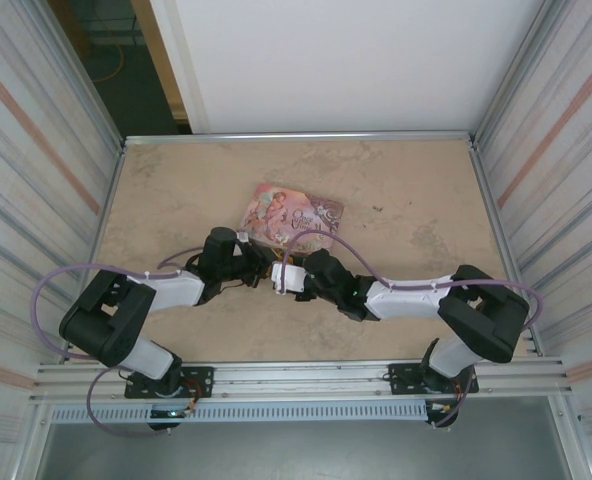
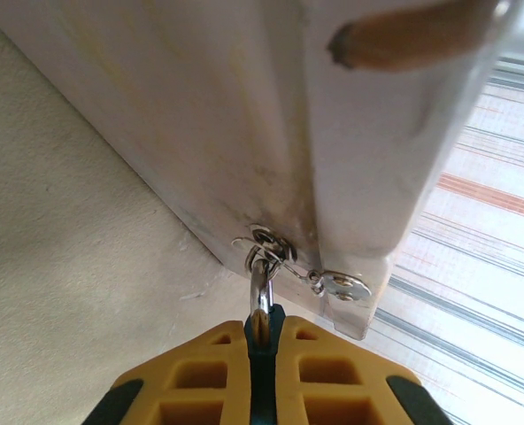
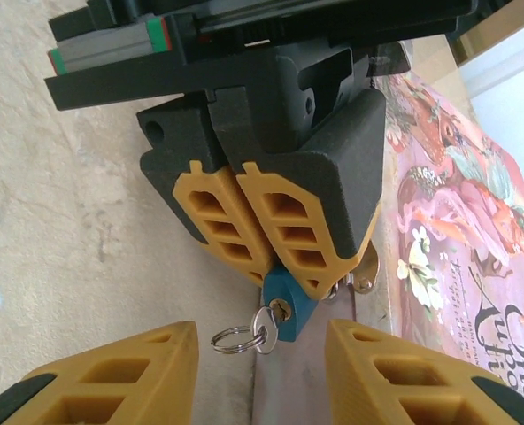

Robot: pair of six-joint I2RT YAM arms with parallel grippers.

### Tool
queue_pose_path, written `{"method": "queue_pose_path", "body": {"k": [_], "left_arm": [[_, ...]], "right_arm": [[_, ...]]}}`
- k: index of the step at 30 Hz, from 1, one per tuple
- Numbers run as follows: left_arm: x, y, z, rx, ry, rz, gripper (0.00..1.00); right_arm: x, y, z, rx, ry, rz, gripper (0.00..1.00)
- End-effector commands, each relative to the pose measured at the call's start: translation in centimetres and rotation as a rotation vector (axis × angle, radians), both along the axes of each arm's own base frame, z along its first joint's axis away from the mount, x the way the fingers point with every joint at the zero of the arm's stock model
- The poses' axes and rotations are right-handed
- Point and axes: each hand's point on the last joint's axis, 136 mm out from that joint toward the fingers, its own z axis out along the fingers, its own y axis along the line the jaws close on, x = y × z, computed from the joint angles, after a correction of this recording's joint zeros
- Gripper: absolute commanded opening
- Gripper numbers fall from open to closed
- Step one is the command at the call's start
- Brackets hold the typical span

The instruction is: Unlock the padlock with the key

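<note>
1. Two arms met near the middle of the table (image 1: 406, 180), just at the near edge of the pink illustrated tin (image 1: 291, 212).
2. On the left, the left gripper (image 2: 260, 329) was clamped tight. Its yellow fingers (image 2: 200, 372) were pressed together with barely a seam between them, and it had hold of the padlock (image 3: 288, 310).
3. Seen from the left wrist, the lock's metal shackle (image 2: 258, 297) rose from between those fingers. It passed through a small silvery hasp (image 2: 266, 241) on the edge of the tin, and most of the lock's body was hidden inside the grip in that view.
4. Seen from the right wrist, the padlock was a small blue block poking out below the tips of the left gripper's fingers. It sat right beside the tin's edge, with its keyhole end facing outward.
5. One key (image 3: 265, 335) sat in that keyhole, with a wire key ring (image 3: 231, 338) hanging off to its left.
6. Further right, the right gripper (image 3: 260, 326) stood with its jaws well apart, one finger on either side of the key and ring. As far as I could see it touched neither and held nothing.
7. Beyond both grippers, the tin lay on the table with its illustrated lid facing up.
</note>
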Motion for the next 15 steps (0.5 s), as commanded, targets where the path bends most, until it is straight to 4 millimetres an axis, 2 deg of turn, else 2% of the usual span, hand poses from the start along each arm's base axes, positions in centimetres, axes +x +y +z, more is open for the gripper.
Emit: {"method": "queue_pose_path", "body": {"k": [1, 15], "left_arm": [[0.6, -1.15, 3.01, -0.063, -0.065, -0.027, 0.0], [0.54, -1.17, 2.96, -0.066, -0.063, -0.029, 0.0]], "right_arm": [[0.68, 1.22, 1.63, 0.07, -0.016, -0.026, 0.38], [1.17, 1.28, 0.66, 0.057, -0.019, -0.055, 0.24]]}}
